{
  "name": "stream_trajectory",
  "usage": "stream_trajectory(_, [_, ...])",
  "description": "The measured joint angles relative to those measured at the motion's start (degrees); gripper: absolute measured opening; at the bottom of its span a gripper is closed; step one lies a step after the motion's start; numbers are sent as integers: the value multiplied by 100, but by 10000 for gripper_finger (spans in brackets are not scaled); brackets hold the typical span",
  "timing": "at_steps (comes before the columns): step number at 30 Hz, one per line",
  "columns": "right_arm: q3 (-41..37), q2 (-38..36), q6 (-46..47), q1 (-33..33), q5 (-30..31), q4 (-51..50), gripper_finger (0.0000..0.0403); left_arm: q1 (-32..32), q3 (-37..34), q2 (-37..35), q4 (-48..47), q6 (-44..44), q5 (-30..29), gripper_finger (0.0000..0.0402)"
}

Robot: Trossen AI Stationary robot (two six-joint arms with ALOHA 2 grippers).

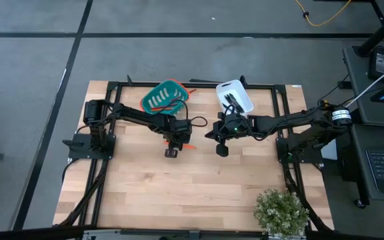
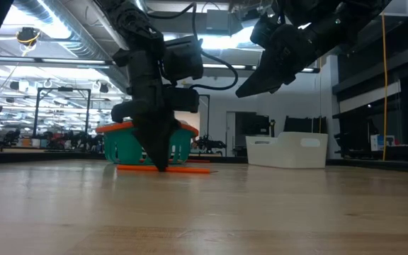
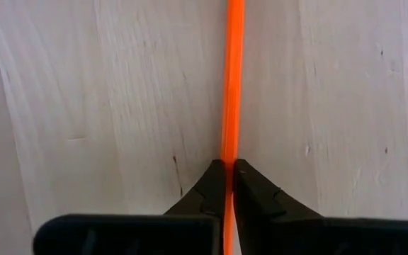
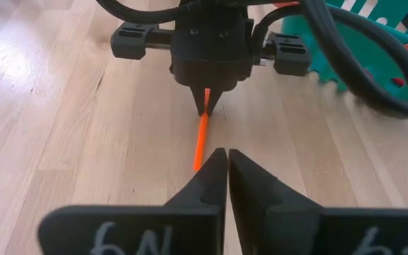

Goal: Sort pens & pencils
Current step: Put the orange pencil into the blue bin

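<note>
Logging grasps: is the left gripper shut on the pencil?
Shut: the left gripper pinches the orange pencil, which lies flat on the table.

one thin orange pencil [image 3: 231, 78] is lying on the wooden table; one teal basket [image 1: 167, 95] and one white bin [image 1: 235, 95] are standing behind; one potted plant [image 1: 282, 211].

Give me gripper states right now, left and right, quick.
Left gripper: shut on the orange pencil, down at the table.
Right gripper: shut, holding nothing, raised above the table beside the left.
</note>
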Motion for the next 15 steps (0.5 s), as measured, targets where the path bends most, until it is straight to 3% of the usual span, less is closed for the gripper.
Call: stream_trajectory(15, [0,0,2,2,-2,-51,18,37,-29,-758,-366,36,96,1])
